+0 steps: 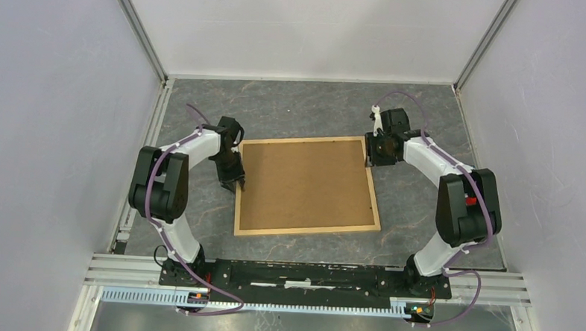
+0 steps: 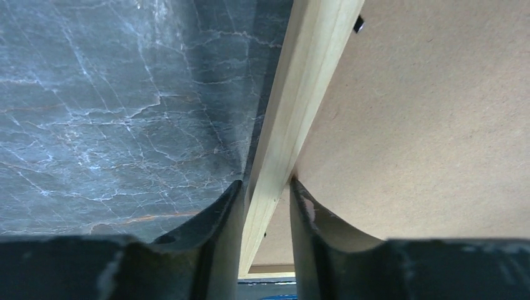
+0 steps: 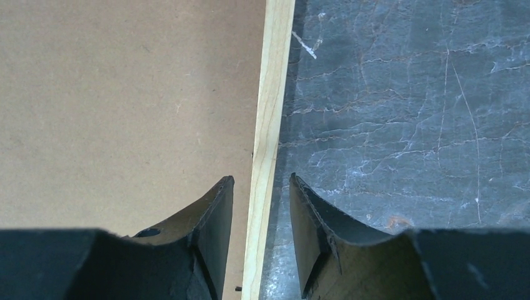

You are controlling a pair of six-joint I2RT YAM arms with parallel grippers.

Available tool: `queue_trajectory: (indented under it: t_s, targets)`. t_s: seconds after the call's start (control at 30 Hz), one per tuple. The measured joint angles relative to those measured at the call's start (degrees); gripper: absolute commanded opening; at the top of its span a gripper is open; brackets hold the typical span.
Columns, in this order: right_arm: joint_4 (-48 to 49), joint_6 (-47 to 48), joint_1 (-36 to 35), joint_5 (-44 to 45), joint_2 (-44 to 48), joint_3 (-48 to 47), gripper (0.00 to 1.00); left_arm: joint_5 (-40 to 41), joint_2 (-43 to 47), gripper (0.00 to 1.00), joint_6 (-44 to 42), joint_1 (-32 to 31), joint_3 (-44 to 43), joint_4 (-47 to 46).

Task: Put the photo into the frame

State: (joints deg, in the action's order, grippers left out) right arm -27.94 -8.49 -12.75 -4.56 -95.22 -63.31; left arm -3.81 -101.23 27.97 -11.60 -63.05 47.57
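Black flat base bar (image 1: 308, 274) at the near edge carries both white-and-black arms, with a slotted aluminium rail (image 1: 306, 304) just in front of it. Past that we have the rectangular frame (image 1: 309, 230) of thin pale natural-wood strips with straight grain. It lies flat mid-table, back side up. A plain brown fibreboard backing panel (image 1: 304, 185) fills it, matte and finely speckled. A small black tab (image 2: 358, 24) sits on the board at the left strip's inner edge.

Left gripper (image 1: 235, 182) is down over the frame's left strip, with one curved black finger (image 2: 215, 219) on the table side and the other on the board side. Its jaws are part-way apart and the strip fills the gap, so we can't tell if it's pinched.

Right gripper (image 1: 373, 148) straddles the right strip near the far right corner. Its jaws are part-way apart with a sliver of clearance each side of the wood, holding nothing.

The tabletop (image 1: 315, 107) is dark grey stone-look with pale veins. Plain white walls (image 1: 311, 32) close off the far side.
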Motion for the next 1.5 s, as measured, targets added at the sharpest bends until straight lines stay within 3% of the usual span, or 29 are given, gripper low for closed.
queue_trajectory:
  t_s: [0.23,0.37,0.47,1.5]
  targets:
    - [-0.2,0.1,0.3,-0.5,-3.1,-0.8,0.40,0.3,-0.4,0.16,-0.9,0.0,-0.7,-0.3]
    - [-0.5,0.5,0.3,0.1,-4.1,-1.2,0.31,0.3,-0.4,0.06,-1.6,-0.1,-0.6,-0.4]
    - [-0.6,0.7,0.3,0.5,-4.3,-1.3,0.29,0.3,-0.4,0.03,-1.9,-0.2,-0.6,-0.4]
    - [-1.9,0.7,0.4,0.7,-7.6,-4.6,0.30,0.2,-0.4,0.02,-2.3,-0.2,-0.5,-0.6]
